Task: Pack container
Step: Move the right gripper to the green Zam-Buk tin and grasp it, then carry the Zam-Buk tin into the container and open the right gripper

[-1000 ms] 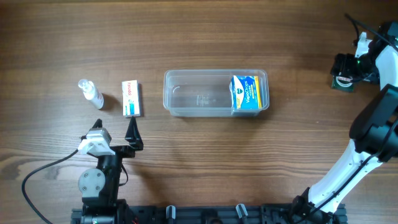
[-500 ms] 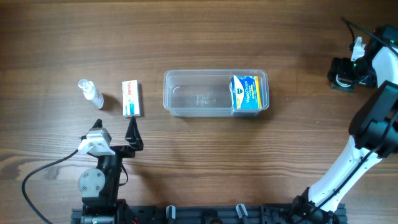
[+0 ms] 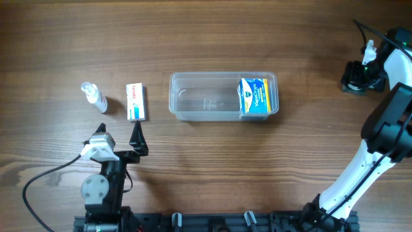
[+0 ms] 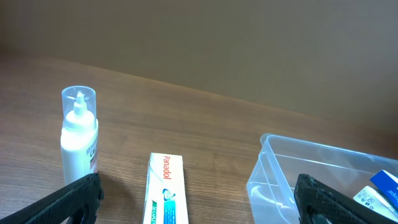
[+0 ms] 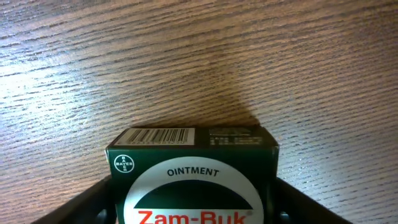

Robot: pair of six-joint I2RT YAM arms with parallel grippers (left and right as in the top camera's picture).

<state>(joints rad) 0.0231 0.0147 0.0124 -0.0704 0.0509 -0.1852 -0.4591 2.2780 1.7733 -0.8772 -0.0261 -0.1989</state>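
Container sits ahead and right of the left gripper, whose fingers are spread wide, empty; the right gripper is closing on a green ointment box between its fingers.

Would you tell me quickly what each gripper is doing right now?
Left gripper: open, holding nothing.
Right gripper: closing on the green Zam-Buk ointment box.

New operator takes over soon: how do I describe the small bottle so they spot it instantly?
Start at the clear container mid-table. Left of it lies a flat white box; the bottle stands just beyond that, farthest left. It is the only round thing, white with a clear cap.
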